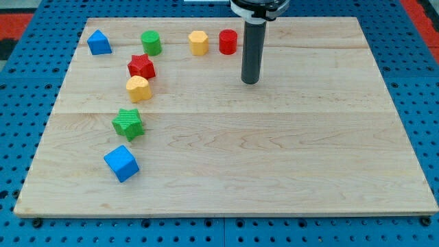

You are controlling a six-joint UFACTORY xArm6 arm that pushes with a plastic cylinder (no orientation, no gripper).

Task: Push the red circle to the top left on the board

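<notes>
Rod first: my tip (250,81) rests on the wooden tabletop (274,151) in its upper half, a little to the view's right of centre, and the dark shaft rises straight up to the mount at the view's top edge. As a tool it is a plain rod with no jaws to spread or press together, and it is pinching nothing; it touches no block. Closest to it is the red circle (228,42), which stands up and to the view's left of my tip, near it but apart, close to the board's top edge and roughly mid-width. Just beside the red circle on the view's left sits a yellow hexagon (198,42), and further left along the same row a green circle (151,42). A blue block (99,43), peaked like a pentagon, sits nearest the top left corner. Below the green circle a red star (141,66) touches, or nearly touches, a yellow heart (138,88) under it. Lower down the left side come a green star (128,123) and then a blue cube (121,163), each standing apart from the others.
</notes>
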